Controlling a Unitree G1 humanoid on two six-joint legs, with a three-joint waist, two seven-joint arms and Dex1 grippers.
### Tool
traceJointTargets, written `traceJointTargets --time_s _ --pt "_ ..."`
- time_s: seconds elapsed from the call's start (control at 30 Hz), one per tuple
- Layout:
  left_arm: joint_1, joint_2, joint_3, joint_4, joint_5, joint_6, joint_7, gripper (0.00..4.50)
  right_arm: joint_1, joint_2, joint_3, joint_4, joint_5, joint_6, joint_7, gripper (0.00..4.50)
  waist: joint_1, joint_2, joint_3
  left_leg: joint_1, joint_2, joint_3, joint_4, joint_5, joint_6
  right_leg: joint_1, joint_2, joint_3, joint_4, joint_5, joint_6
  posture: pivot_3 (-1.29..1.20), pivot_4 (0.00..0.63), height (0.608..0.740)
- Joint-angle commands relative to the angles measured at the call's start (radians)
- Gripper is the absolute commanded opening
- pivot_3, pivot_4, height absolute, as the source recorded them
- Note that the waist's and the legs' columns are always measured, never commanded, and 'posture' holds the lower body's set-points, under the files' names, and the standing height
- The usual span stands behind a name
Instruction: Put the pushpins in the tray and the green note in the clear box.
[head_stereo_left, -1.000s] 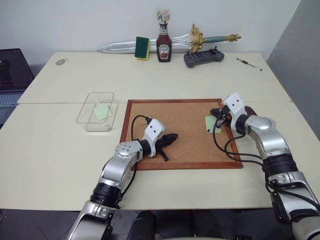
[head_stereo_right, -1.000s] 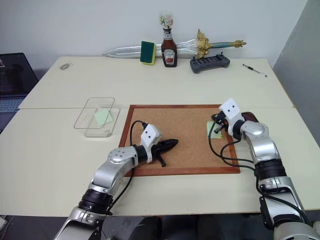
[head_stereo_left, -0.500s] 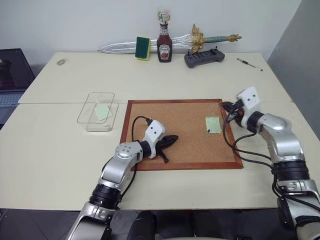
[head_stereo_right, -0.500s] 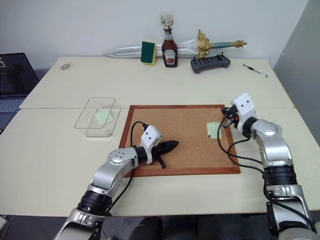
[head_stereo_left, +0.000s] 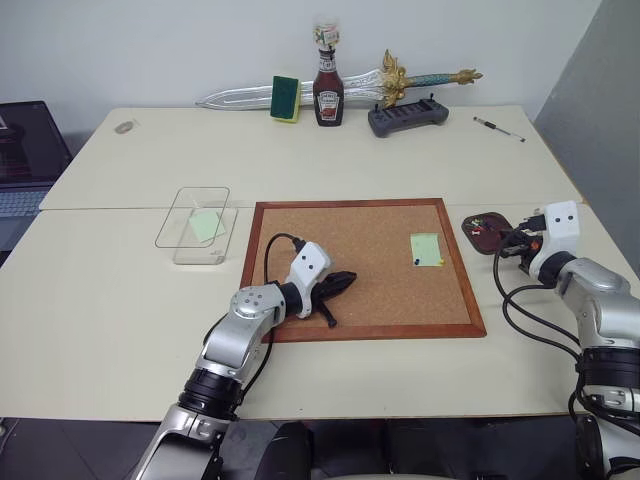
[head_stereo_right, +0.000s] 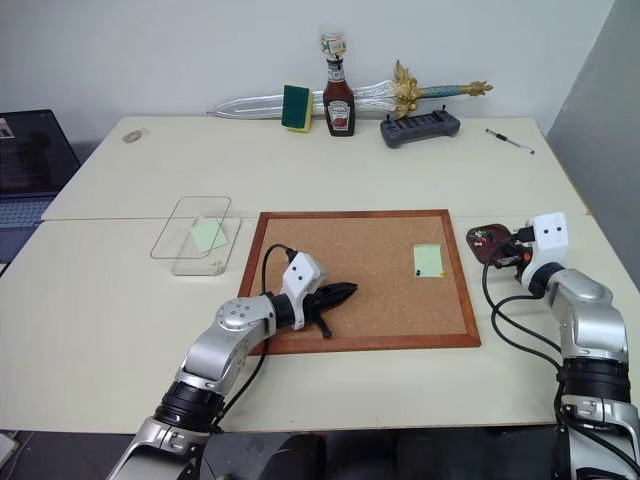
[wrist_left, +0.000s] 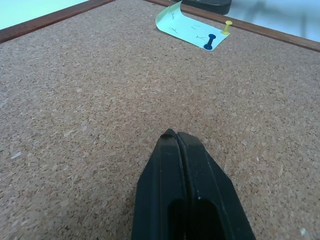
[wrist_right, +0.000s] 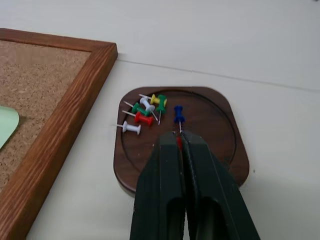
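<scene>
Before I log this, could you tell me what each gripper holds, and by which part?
Right gripper pinches a red pushpin by its head over the tray; left gripper holds nothing.

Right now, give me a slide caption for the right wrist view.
Shut right pincer pinching a red pushpin over the brown tray of loose pushpins, beside the corkboard.

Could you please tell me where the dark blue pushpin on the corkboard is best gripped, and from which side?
Pinch the dark blue pushpin by its narrow-waisted plastic head, coming down from above: it stands up from the green note's corner in the corkboard, so a straight pull along its shaft should free it.
</scene>
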Motion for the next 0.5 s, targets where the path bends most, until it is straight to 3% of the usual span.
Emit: traceJointTargets --time_s 0.03,0.33,0.5 --pt "0.009 0.004 -0.030 0.025 0.013 0.007 -0.019 0.00 -0.011 -0.013 -0.016 0.000 0.010 -0.022 -0.004 0.47 0.001 0.000 0.000 0.000 0.000 0.000 0.000 0.000 0.000 0.000 0.000 0.000 0.000 0.000 0.000 0.00 0.150 0.740" --pt "0.007 0.007 -0.033 0.034 0.012 0.001 -0.022 0.00 -0.045 -0.001 -0.018 0.047 0.012 -0.081 -0.022 2.30 0.002 0.000 0.000 0.000 0.000 0.000 0.000 0.000 0.000 0.000 0.000 0.000 0.000 0.000 0.000 0.00 0.150 0.740" --pt "0.009 0.009 -0.030 0.035 0.013 -0.001 -0.023 0.00 -0.010 -0.009 -0.026 -0.060 0.058 -0.109 0.027 3.48 0.002 0.000 0.000 0.000 0.000 0.000 0.000 0.000 0.000 0.000 0.000 0.000 0.000 0.000 0.000 0.00 0.150 0.740"
